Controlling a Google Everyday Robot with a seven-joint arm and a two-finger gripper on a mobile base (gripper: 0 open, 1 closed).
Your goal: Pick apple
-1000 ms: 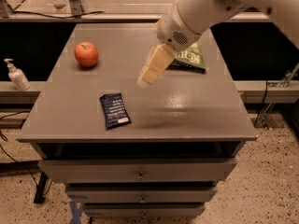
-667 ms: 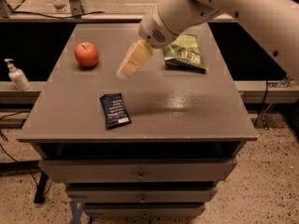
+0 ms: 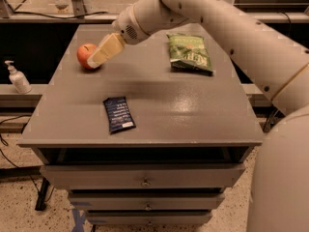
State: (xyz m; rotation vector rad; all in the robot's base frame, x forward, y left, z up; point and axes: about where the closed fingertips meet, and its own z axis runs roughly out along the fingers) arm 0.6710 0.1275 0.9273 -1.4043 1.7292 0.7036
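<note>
The apple (image 3: 84,53) is small, round and red-orange. It sits on the grey table top (image 3: 169,105) at the far left. My gripper (image 3: 96,60) is cream-coloured at the end of the white arm. It reaches in from the upper right and its tip overlaps the apple's right side. I cannot tell whether it touches the apple. The apple's right edge is hidden behind the gripper.
A green snack bag (image 3: 189,52) lies at the table's far right. A dark blue packet (image 3: 119,114) lies near the front left. A soap bottle (image 3: 17,77) stands on a ledge left of the table. Drawers (image 3: 145,180) sit below the table top.
The arm has swung left across the table, from near the green bag to the apple's right side. The apple, bag and packet have not moved.
</note>
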